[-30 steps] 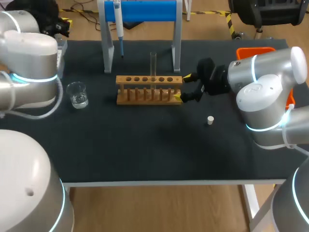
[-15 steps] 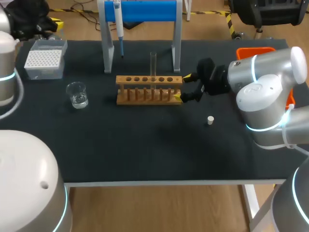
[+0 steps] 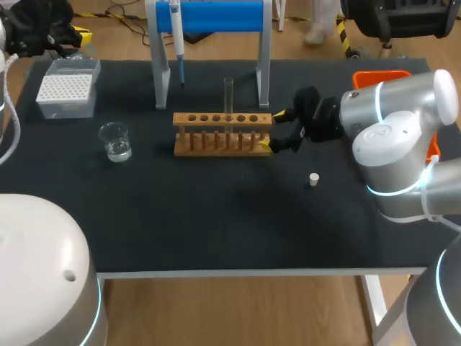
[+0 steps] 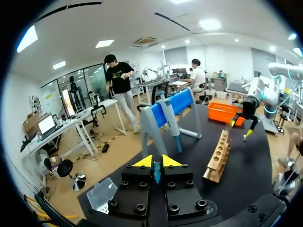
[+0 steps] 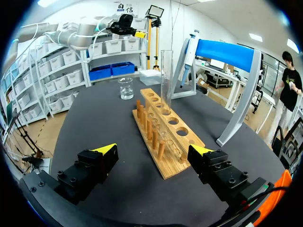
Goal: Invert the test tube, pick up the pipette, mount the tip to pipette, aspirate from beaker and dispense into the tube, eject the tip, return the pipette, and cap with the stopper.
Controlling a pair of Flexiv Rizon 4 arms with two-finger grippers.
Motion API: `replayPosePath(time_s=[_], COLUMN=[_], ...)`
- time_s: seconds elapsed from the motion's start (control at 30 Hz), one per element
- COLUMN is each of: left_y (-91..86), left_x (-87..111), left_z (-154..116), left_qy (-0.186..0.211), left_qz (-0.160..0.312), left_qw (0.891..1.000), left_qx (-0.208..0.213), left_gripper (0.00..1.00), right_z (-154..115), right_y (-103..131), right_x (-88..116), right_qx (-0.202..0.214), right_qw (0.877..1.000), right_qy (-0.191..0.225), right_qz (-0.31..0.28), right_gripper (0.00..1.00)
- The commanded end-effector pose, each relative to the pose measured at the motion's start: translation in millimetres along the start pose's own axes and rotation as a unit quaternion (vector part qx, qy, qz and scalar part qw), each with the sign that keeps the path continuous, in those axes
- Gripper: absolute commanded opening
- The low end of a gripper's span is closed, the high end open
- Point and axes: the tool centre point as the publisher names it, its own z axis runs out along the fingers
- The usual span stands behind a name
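Wooden rack (image 3: 222, 133) sits mid-worktop (image 3: 216, 223) with the test tube (image 3: 228, 95) standing upright in one of its holes. Right gripper (image 3: 271, 130) is spread wide open at the rack's right end. From the wrist view that end sits between the fingers without either one touching it, so it's holding nothing.

Left gripper (image 4: 156, 162) is up over the far left corner with its yellow tips pressed almost together and a thin item held between them. The tip box (image 3: 66, 88) is just below it.

The pipette (image 3: 175, 32) hangs on the blue stand (image 3: 209, 16) behind the rack. A beaker (image 3: 115, 140) with some clear liquid is left of the rack. The little white stopper (image 3: 313, 179) is on the worktop right of the rack, well apart from it.
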Motion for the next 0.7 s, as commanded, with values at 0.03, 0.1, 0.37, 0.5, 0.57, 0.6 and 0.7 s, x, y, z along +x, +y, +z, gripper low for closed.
replayPosePath(time_s=[0.03,0.1,0.37,0.5,0.57,0.6,0.7], left_y=[-12.8,-20.1,-52.4,-66.5,-71.9,-73.9,-78.0], left_x=[14.1,25.6,78.2,105.2,117.3,122.9,141.2], left_z=[-5,-6,-4,3,7,9,17], left_qy=[0.016,0.028,0.101,0.143,0.154,0.16,0.179], left_qz=[0.012,0.018,0.049,0.065,0.069,0.07,0.068], left_qw=[1.0,0.999,0.993,0.985,0.983,0.982,0.978], left_qx=[-0.003,-0.007,-0.037,-0.067,-0.075,-0.077,-0.084], left_gripper=[0.0,0.0,0.0,0.0,0.0,0.0,0.0], right_z=[-2,-2,-2,-2,-2,-2,-2], right_y=[0,0,0,0,0,0,0], right_x=[0,0,0,0,0,0,0], right_qx=[0.002,0.002,0.002,0.002,0.002,0.002,0.002], right_qw=[1.0,1.0,1.0,1.0,1.0,1.0,1.0], right_qy=[0.002,0.002,0.002,0.002,0.002,0.002,0.002], right_qz=[0.0,0.0,0.0,0.0,0.0,0.0,0.0], right_gripper=[1.0,1.0,1.0,1.0,1.0,1.0,1.0])
